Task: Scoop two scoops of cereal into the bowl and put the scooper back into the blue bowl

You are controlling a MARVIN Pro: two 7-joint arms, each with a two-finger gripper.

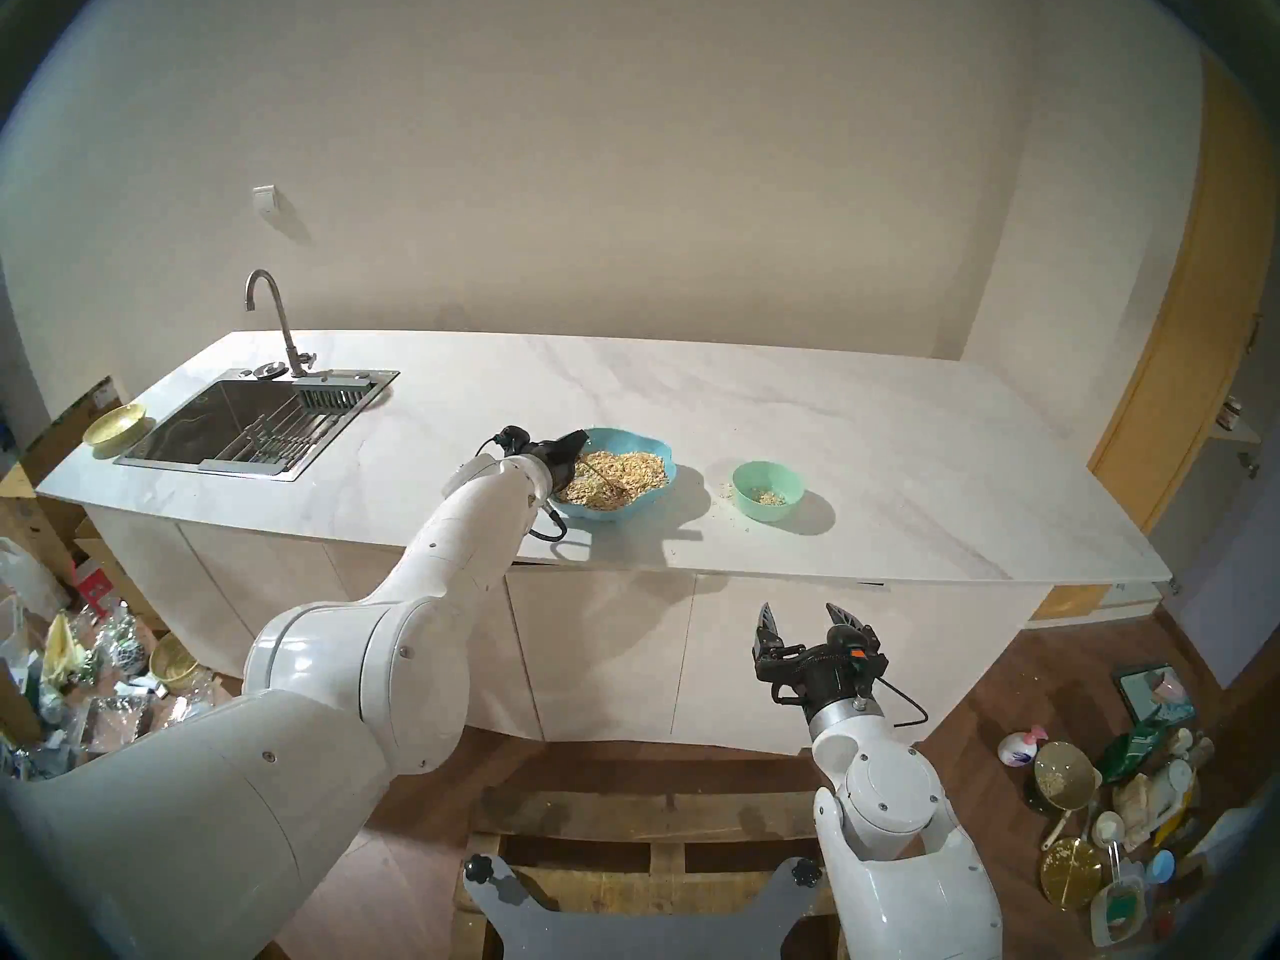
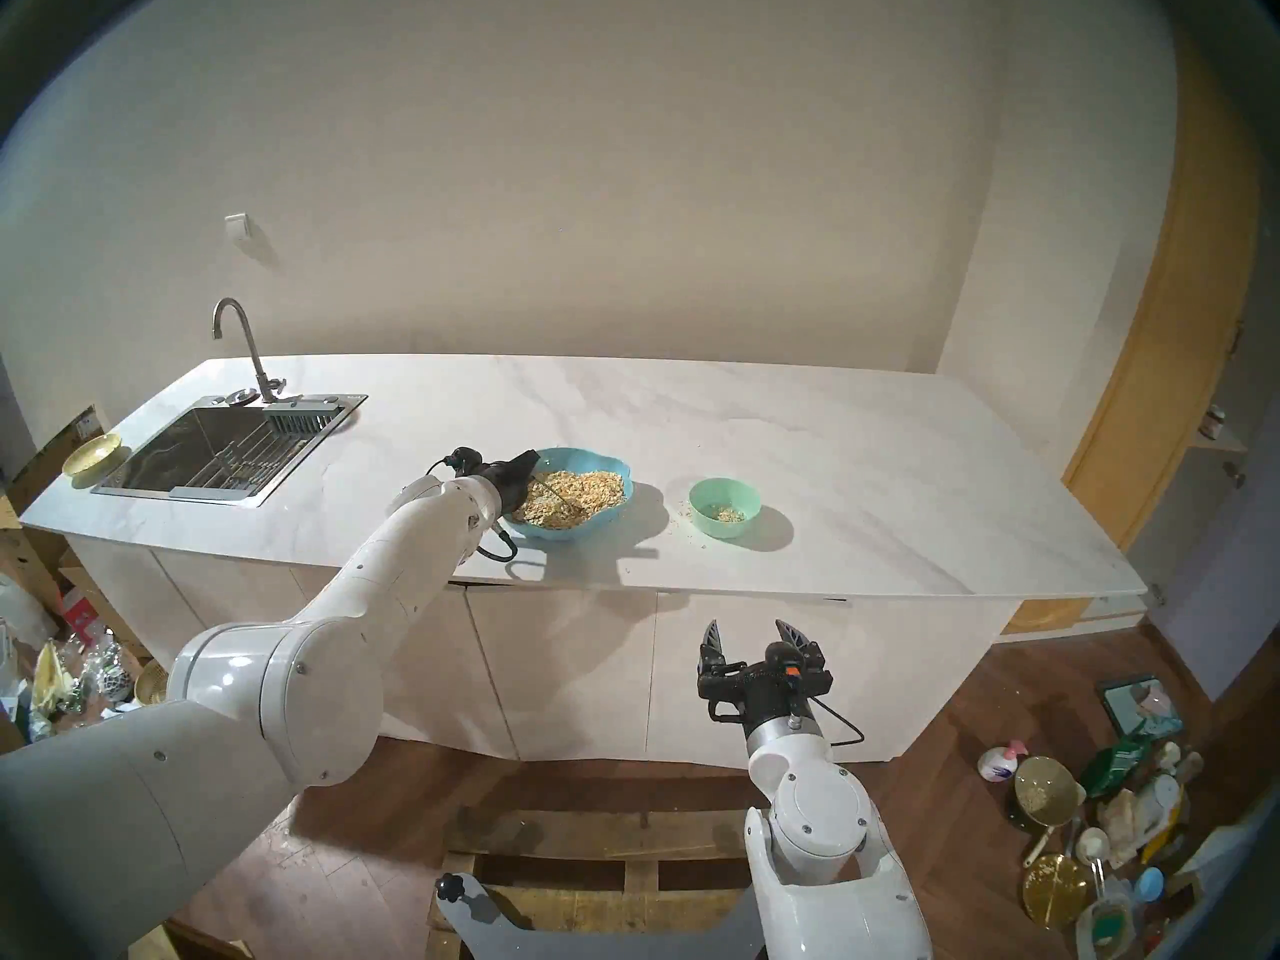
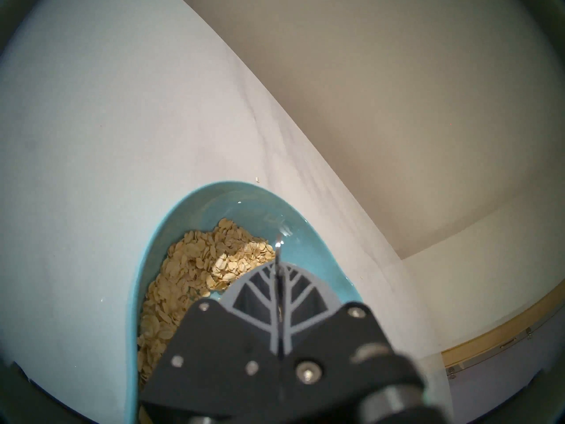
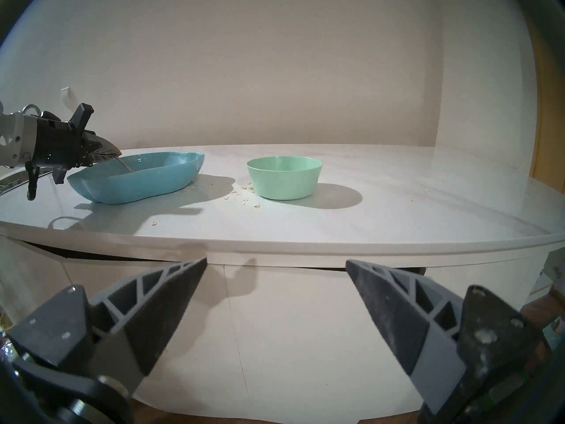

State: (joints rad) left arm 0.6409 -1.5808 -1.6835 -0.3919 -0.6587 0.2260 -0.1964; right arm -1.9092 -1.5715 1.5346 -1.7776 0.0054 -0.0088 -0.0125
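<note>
left gripper [image 1: 578,446]: reaching nearly level over blue bowl [image 1: 647,441] at counter [image 1: 866,453] front edge, clamped on scooper [image 1: 601,477] | scooper head in cereal [image 1: 623,477] | right gripper [image 1: 807,619]: jaws apart, before counter

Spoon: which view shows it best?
Head stereo left: the spoon runs its full visible length from the left gripper down into the cereal. Head stereo right matches. Right wrist shows a short stretch of handle. Left wrist sees it edge-on.

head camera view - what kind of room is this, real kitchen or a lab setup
Probably a kitchen mock-up used for robot trials. A marble-look counter carries a steel sink with a faucet, but the wall is bare and loose props and packaging are heaped on the wood floor.
</note>
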